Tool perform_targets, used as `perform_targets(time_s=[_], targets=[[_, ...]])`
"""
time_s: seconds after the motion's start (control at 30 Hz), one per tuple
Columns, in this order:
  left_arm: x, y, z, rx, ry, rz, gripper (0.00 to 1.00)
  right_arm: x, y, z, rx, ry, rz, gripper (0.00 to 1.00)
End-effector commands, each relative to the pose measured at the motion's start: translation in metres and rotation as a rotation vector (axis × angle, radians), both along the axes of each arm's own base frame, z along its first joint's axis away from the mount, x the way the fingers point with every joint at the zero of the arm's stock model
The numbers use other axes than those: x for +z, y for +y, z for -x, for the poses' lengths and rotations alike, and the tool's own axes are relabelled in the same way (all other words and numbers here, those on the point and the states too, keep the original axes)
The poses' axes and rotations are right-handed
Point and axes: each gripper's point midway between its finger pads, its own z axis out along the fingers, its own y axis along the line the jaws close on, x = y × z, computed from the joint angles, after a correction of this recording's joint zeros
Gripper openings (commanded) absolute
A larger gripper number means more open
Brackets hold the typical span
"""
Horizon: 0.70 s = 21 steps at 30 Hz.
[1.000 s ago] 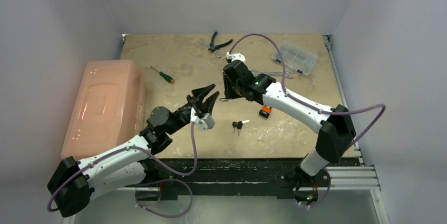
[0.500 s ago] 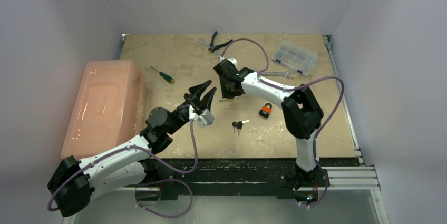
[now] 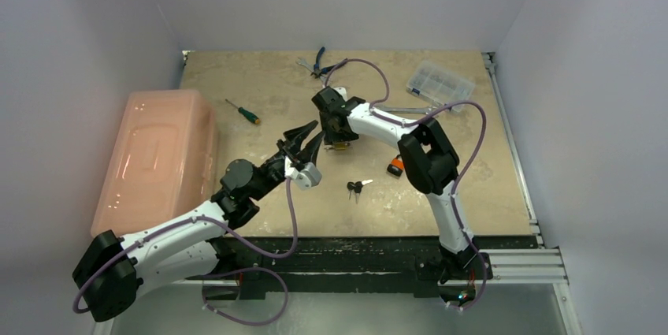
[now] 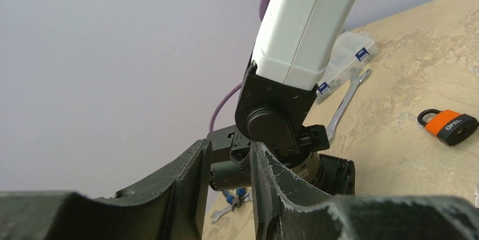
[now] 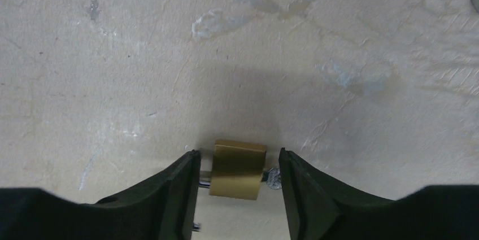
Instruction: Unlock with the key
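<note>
Right tool (image 5: pixel 237 151) low over small brass padlock (image 5: pixel 237 173) in middle of beige surface (image 5: pixel 113 53), jaws apart, one on each side. Left tool (image 3: pixel 317 130) just left, raised, jaws slightly apart, empty. Small black-headed keys (image 3: pixel 357 187) lying nearer, apart from both.

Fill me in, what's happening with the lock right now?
The right claw is down over the small brass padlock on the beige tabletop. Its jaws are open on either side with gaps showing, so nothing is gripped yet. The left claw hovers close by, open and empty. The black-headed keys lie untouched on the table, near an orange padlock.
</note>
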Motion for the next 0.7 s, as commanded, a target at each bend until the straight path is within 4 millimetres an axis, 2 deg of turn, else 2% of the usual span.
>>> perform_targets(time_s=[0.0,0.1,0.2,0.43,0.67], targets=[[0.013,0.001,0.002,-0.013,-0.02,0.054,0.35,0.015,0.001,-0.017,-0.016,-0.056,0.009,0.73],[0.013,0.001,0.003,-0.016,-0.02,0.053,0.35,0.016,0.0,-0.019,-0.019,-0.062,0.006,0.86],[0.013,0.001,0.003,-0.017,-0.02,0.054,0.35,0.021,0.003,-0.02,-0.01,-0.069,-0.01,0.89],[0.016,0.0,0.004,-0.025,-0.023,0.059,0.35,0.04,-0.005,-0.015,-0.037,-0.092,-0.022,0.91],[0.015,0.0,0.005,-0.03,-0.02,0.058,0.35,0.057,-0.02,-0.009,-0.077,-0.132,-0.009,0.87]])
